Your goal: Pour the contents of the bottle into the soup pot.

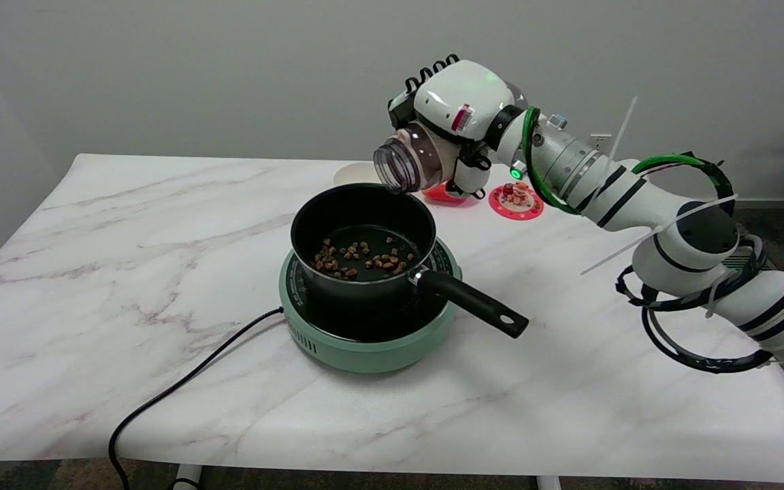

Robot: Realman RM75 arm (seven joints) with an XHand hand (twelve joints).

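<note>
Currently my robot hand (456,112) grips the clear bottle (411,158), mouth tilted down-left above the soup pot's (363,235) far rim, brown bits inside pot.

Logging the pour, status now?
Right hand grips bottle, mouth tipped over soup pot rim. Brown bits in pot. Nothing in the way.

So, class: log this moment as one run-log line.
robot hand: holds bottle | bottle: tilted, mouth over soup pot rim | pot: brown pieces inside
</note>
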